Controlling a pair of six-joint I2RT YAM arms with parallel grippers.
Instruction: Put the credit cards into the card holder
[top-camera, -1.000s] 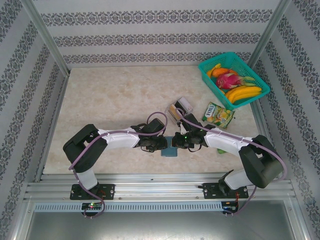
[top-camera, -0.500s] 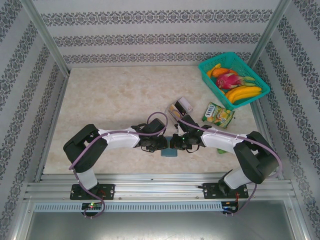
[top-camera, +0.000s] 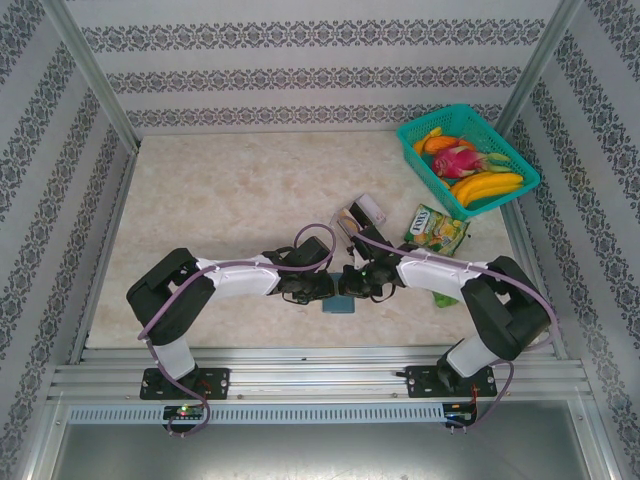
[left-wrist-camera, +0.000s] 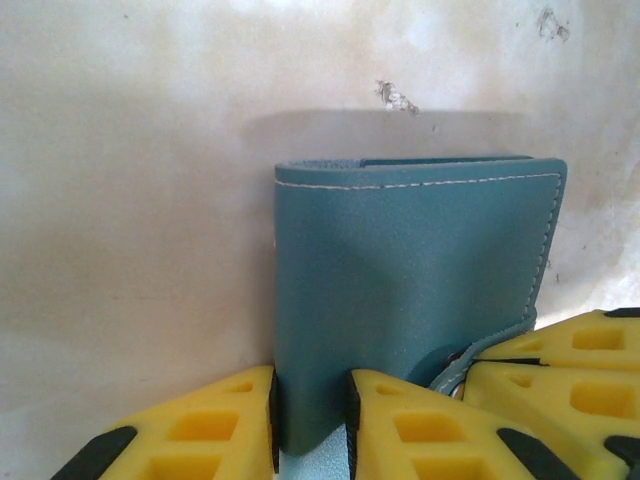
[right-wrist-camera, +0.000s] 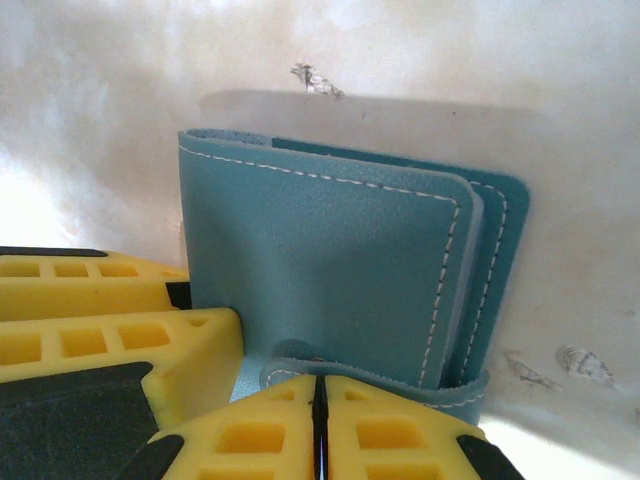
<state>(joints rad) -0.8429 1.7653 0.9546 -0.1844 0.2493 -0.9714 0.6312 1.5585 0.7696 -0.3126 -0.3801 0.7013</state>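
The wallet (top-camera: 338, 306) is held between the two pincers over the pale surface (top-camera: 220, 200). It is folded shut, and its teal cover and white stitching are seen in both wrist views. Whether it is touching the surface or raised off it cannot be told.

The left pincer (top-camera: 318, 289) is set at the wallet's left side. It is narrowed onto the wallet: in the left wrist view its yellow fingers (left-wrist-camera: 215, 425) are placed one against each face of the cover's lower edge, with the leather clamped between them.

The right pincer (top-camera: 352, 285) is set at the wallet's right side, just beside the left one. In the right wrist view its jaws are brought together, with only a thin line left between them. The wallet's strap (right-wrist-camera: 300, 362) is pinched at their tips. In the left wrist view the same strap is seen drawn from the wallet's corner into those tips, with a metal snap at its end.

The cards (top-camera: 352, 222) are laid beyond the wallet, slightly to its right and near it, apart from both pincers. A tan one, a dark one and a whitish one can be made out. A green-yellow packet (top-camera: 436, 230) is found farther to the wallet's right, past the cards. A teal basket (top-camera: 434, 117) filled with fruit (top-camera: 470, 165) is placed well beyond the wallet, to its far right.
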